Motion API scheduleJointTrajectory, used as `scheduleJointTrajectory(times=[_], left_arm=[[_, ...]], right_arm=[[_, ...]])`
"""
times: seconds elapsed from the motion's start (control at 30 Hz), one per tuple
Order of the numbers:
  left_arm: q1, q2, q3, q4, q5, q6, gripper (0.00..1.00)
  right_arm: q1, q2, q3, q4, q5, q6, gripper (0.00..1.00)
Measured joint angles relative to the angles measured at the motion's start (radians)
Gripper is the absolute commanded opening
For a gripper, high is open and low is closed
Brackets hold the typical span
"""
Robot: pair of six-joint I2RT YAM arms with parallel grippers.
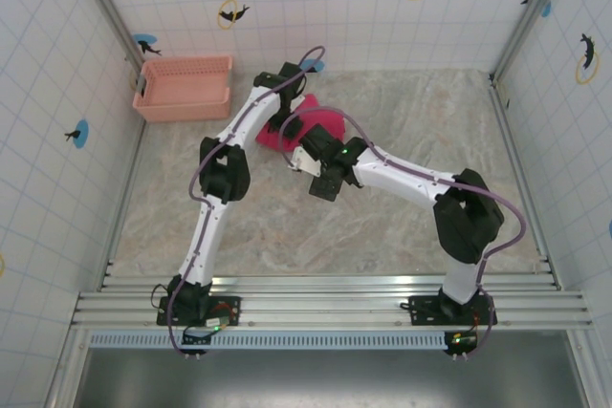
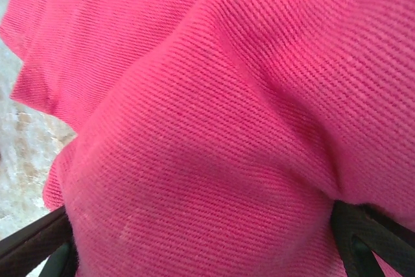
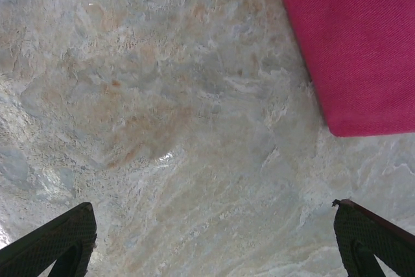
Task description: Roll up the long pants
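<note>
The pants point(image 1: 322, 127) lie as a small, thick magenta bundle at mid-counter toward the back, well apart from the pink lattice basket point(image 1: 182, 102) in the far left corner. The left tool point(image 2: 200, 211) is down on that bundle with its jaws spread wide. A rounded bulge of ribbed, twill-like cloth swells between its dark fingers point(image 2: 35, 238) and touches both. It reads as released rather than clenched, probably straddling the fold to pin it or push it over. The right tool point(image 3: 213, 204) is also released and holds nothing. It hangs over bare counter point(image 3: 162, 128), a glossy, marble-veined slab, with one squared corner of the pants just ahead and to its right, so it looks placed to take the near edge. The cloth is soft and matte, with a crease running through the bulge.
</note>
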Motion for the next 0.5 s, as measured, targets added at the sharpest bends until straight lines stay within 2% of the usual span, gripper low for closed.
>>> scheduleJointTrajectory(times=[0.17,0.27,0.5], left_arm=[[-0.023,-0.008,-0.058,-0.068,-0.012,0.021,0.97],[-0.038,-0.039,-0.162,-0.104,-0.005,0.023,0.97],[-0.049,-0.163,-0.431,-0.176,0.097,0.024,0.98]], right_arm=[[0.009,-0.021,-0.002,0.008,0.002,0.020,0.97],[0.014,-0.074,-0.014,0.010,-0.001,0.040,0.97],[0.021,-0.247,-0.038,0.004,0.012,0.078,0.97]])
